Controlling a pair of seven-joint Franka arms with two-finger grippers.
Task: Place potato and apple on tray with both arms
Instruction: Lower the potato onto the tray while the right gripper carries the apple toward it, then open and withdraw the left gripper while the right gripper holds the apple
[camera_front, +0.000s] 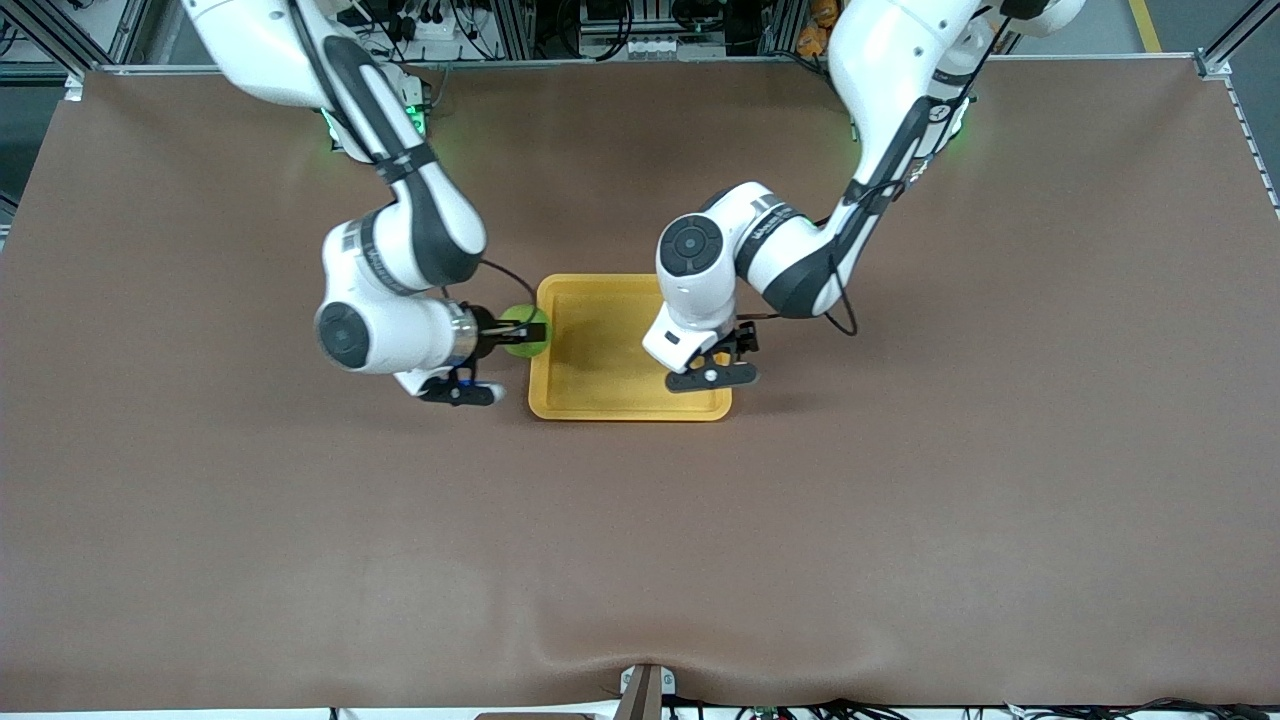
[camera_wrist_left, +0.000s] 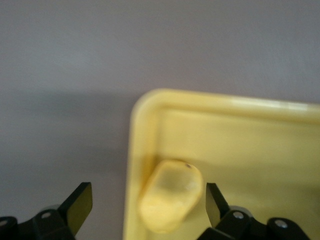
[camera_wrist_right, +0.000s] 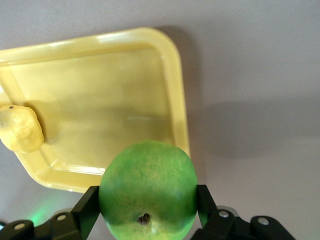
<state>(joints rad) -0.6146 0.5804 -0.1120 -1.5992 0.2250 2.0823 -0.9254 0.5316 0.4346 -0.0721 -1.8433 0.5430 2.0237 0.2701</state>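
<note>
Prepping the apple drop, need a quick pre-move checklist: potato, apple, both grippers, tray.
1. Potato lies in the tray, by the rim at the left arm's end: ok.
2. Left gripper open, fingers apart on either side of the potato, not touching it: ok.
3. Right gripper shut on the apple, fingers on both sides: ok.
4. Apple fully over the tray: not ok, it hangs at the rim at the right arm's end.
5. Bare tray floor between apple and potato: ok.
6. Left gripper clear of the tray: not ok, it hangs over the potato.
</note>
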